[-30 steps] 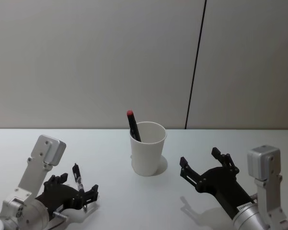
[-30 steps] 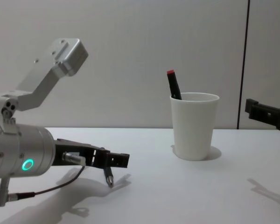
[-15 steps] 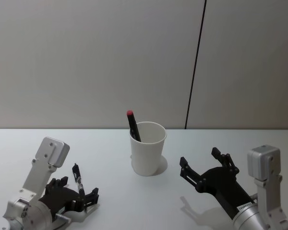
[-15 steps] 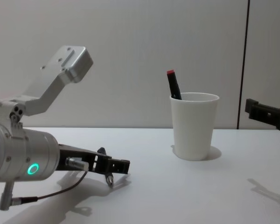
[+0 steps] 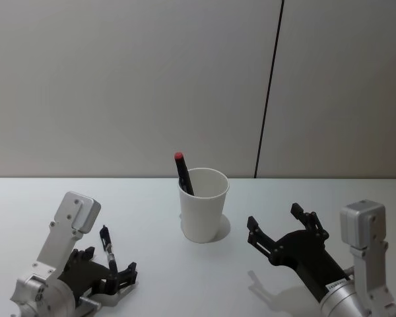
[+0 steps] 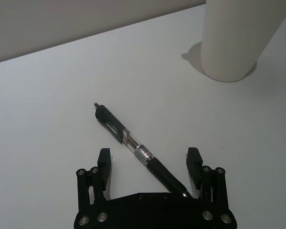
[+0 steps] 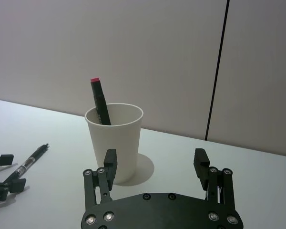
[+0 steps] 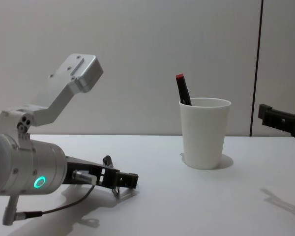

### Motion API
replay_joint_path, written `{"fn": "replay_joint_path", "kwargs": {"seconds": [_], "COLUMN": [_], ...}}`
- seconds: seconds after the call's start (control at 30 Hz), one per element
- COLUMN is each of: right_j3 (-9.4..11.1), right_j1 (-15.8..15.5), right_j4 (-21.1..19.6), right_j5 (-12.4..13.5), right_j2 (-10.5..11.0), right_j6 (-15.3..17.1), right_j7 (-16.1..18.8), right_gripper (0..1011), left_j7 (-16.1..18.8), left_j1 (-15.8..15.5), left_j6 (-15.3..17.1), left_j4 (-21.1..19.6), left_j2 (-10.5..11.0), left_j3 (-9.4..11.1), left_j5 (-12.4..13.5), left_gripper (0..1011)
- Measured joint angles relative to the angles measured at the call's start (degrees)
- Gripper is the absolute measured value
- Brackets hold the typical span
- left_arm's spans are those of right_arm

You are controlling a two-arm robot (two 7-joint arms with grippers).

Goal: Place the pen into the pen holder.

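Note:
A black click pen (image 6: 133, 143) lies flat on the white table to the left of the pen holder (image 5: 202, 205), a white paper cup. A black marker with a red cap (image 5: 180, 170) stands in the cup. My left gripper (image 6: 149, 155) is open and low over the table, one finger on each side of the pen's tip end, apart from it. In the head view the left gripper (image 5: 110, 264) is at the front left with the pen (image 5: 107, 243) sticking out ahead of it. My right gripper (image 5: 275, 219) hangs open and holds nothing, to the right of the cup (image 7: 114, 143).
The white table (image 5: 158, 284) runs back to a grey wall with a dark vertical seam (image 5: 269, 89). Bare tabletop lies between the pen and the cup (image 8: 204, 132). The left arm's body (image 8: 24, 169) looms large at the front left.
My left gripper has sunk closer to the table around the pen, its wrist tilting down. The pen, the cup and the right arm have not moved.

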Motion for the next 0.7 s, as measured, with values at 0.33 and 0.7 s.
{"fn": "replay_joint_path", "kwargs": {"seconds": [0.33, 0.7], "right_j3": [0.0, 0.0], "right_j1": [0.0, 0.0], "right_j4": [0.0, 0.0], "right_j5": [0.0, 0.0], "right_j2": [0.0, 0.0], "right_j6": [0.0, 0.0], "right_j7": [0.0, 0.0], "right_gripper": [1001, 1001], "left_j7": [0.1, 0.1], "left_j1": [0.0, 0.1], "left_j6": [0.2, 0.3], "left_j4": [0.2, 0.3], "left_j2": [-0.3, -0.5], "left_j3": [0.1, 0.2], "left_j5": [0.4, 0.5], "left_gripper": [1001, 866]}}
